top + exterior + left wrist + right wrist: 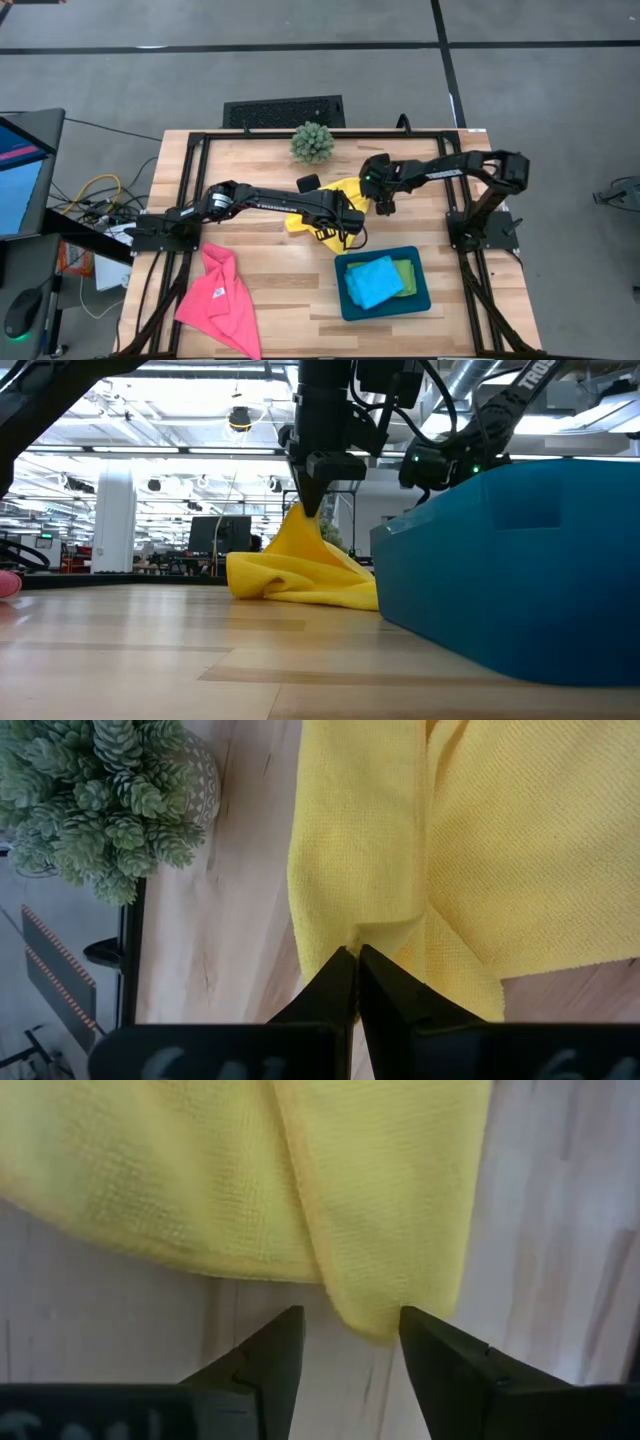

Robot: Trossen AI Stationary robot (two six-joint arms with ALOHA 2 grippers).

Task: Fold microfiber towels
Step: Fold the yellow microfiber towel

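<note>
On the wooden slatted desk [270, 290]: dark teal rigid rectangular tray [420, 300] near right, holding sky blue [375, 280] and lime green [405, 272] soft microfiber towels. Hot pink soft microfiber towel [220, 300] crumpled near left. Yellow soft microfiber towel [325, 205] bunched at centre, pinched and lifted into a peak by left end effector [355, 975], fingers pressed together. Right end effector [350, 1340] spread, straddling that towel's far-right corner. Spiky green ball plant [312, 143] far centre.

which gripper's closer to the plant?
Left. The right gripper is open at the yellow towel's corner, farther from the plant; the left gripper, pinching that towel, sits closer.
</note>
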